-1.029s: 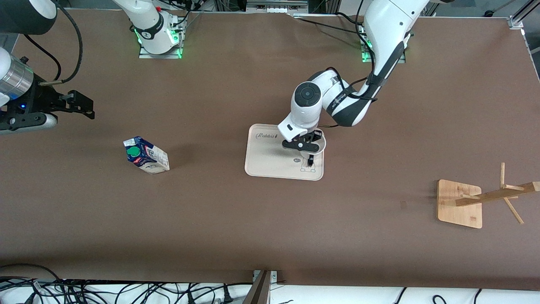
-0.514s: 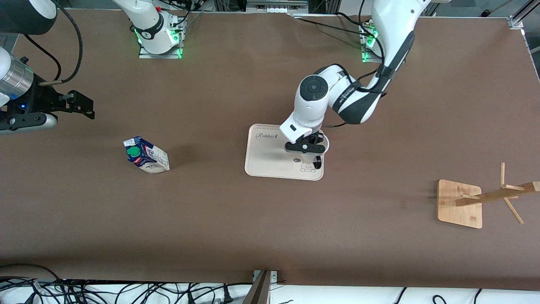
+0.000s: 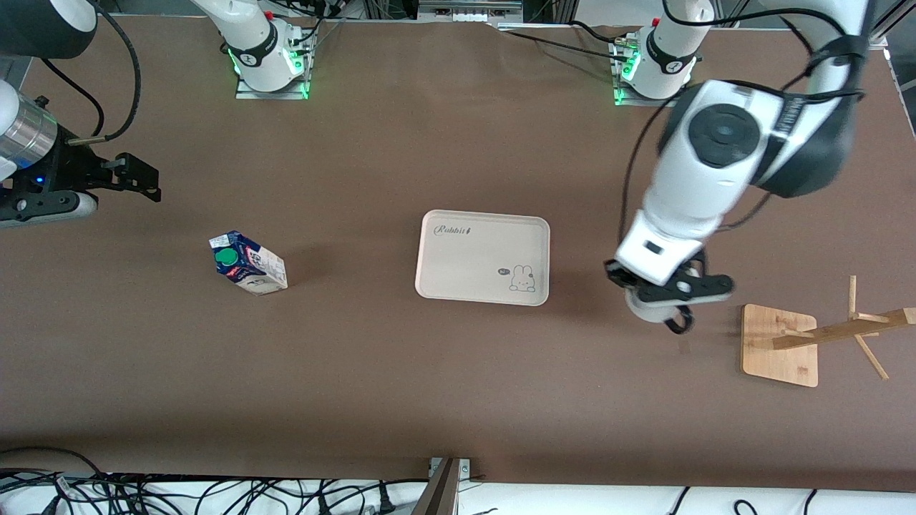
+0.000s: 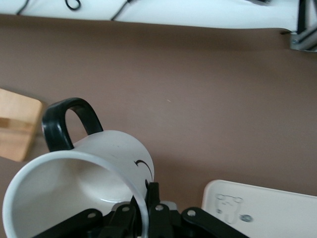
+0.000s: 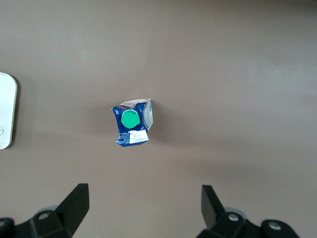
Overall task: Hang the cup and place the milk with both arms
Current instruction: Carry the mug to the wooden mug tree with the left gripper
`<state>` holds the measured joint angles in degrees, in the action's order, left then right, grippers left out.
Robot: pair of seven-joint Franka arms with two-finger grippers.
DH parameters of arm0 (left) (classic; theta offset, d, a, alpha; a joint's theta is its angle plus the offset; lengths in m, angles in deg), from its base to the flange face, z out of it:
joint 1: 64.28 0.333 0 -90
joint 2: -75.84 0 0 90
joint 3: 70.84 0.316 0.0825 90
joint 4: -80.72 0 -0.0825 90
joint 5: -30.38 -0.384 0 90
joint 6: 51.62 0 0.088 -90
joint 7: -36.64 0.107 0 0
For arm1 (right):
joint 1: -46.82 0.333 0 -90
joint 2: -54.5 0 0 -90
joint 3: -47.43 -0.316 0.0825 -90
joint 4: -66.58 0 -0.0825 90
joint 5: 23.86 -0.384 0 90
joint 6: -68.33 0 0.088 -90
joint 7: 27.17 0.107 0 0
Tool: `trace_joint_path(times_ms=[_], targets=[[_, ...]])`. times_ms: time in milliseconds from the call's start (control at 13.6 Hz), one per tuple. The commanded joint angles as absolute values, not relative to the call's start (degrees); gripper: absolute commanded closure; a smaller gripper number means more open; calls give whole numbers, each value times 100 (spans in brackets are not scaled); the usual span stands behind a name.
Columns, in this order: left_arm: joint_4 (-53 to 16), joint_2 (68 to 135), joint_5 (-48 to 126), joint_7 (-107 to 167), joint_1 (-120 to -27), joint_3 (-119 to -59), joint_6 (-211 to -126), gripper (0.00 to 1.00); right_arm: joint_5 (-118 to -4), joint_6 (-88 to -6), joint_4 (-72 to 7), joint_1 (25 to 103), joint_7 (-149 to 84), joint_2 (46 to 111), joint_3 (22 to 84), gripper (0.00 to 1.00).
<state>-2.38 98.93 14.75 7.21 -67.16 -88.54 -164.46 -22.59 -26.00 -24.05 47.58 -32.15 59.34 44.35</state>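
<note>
Tray (image 3: pixel 458 250) wordmark: "Rabbit" in dark script, followed by a short stroke like an exclamation mark, at the corner toward the right arm's base.
Tray picture: outline drawing of a rabbit at the corner nearest the front camera on the left arm's side; a small dark round mark beside it, too small to read.
Milk (image 3: pixel 247 263) carton print: white and red marks on the dark blue top and lines on the white sides, none legible in the front view or the right wrist view.
Cup (image 4: pixel 81 186) side: part of a black curved line of a drawn face; no lettering.
</note>
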Motion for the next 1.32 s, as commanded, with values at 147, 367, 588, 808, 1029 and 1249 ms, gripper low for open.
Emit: trace_joint_path(times_ms=[147,367,588,808,1029,1249], targets=[[116,9992,1752,2299,-5586,-8956,-16088,100,-2210,-2641,-2473,4655,-3174,5846,4330,0],[380,9983,2220,2767,-5250,-8956,-15683,100,-2210,-2641,-2473,4655,-3174,5846,4330,0],[504,9957,2282,3161,-5041,-8982,-15341,100,-2210,-2641,-2473,4655,-3174,5846,4330,0],[495,9869,2536,3688,-4847,-8930,-14944,100,-2210,-2641,-2473,4655,-3174,5846,4330,0],[487,9860,2563,4077,-4688,-8947,-14865,100,-2210,-2641,-2473,4655,-3174,5846,4330,0],[495,9825,2563,4418,-4504,-8930,-14663,100,-2210,-2641,-2473,4655,-3174,5846,4330,0]])
